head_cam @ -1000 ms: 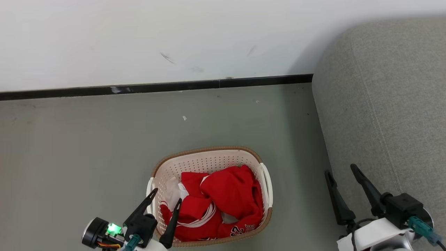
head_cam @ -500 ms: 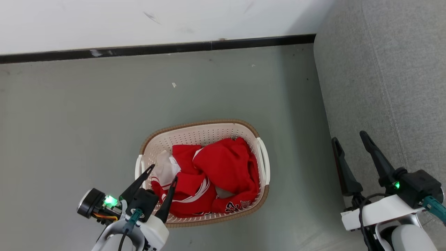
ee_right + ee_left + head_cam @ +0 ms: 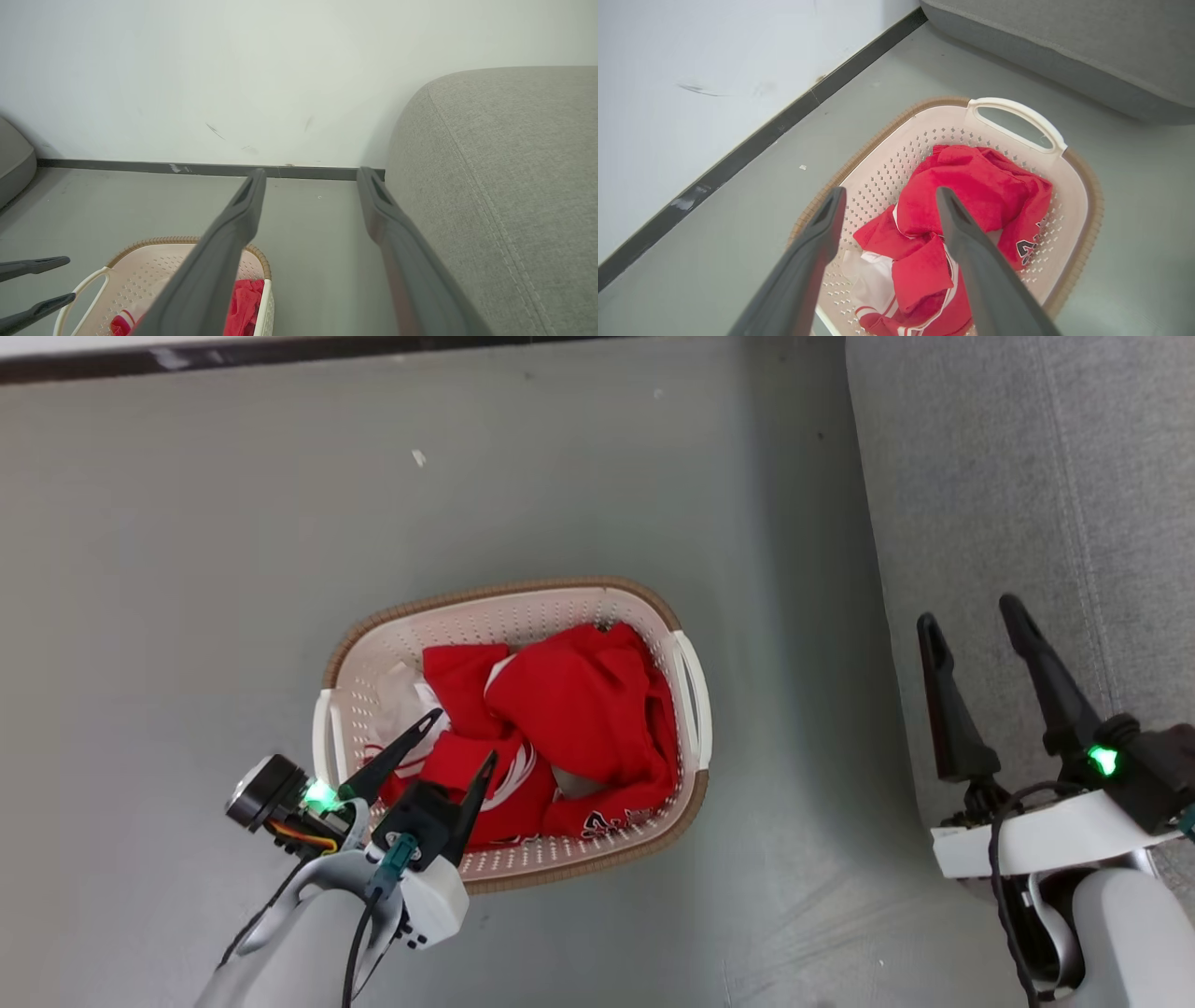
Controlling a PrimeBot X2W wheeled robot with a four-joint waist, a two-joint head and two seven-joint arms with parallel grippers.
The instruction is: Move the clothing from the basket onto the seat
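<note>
Red clothing point(image 3: 569, 709) with white stripes lies bunched in the cream basket point(image 3: 523, 602) on the floor, and the left wrist view shows the clothing point(image 3: 971, 191) inside the basket point(image 3: 1078, 196) too. My left gripper point(image 3: 462, 737) hovers open over the basket's near-left part, above the garments, with nothing between its fingers. My right gripper point(image 3: 971, 616) stands open and empty over the edge of the grey seat point(image 3: 1027, 476) at the right. In the right wrist view the seat point(image 3: 504, 186) fills the right side and the basket point(image 3: 140, 275) sits low left.
A white wall point(image 3: 233, 70) with a black baseboard point(image 3: 187, 169) runs behind the basket. Grey floor point(image 3: 187, 569) surrounds the basket. Another grey cushion edge point(image 3: 14, 163) shows at the far left of the right wrist view.
The head camera has tilted down, so the whole scene slid up the picture. My left gripper has reached further over the basket's clothing; both grippers stay open.
</note>
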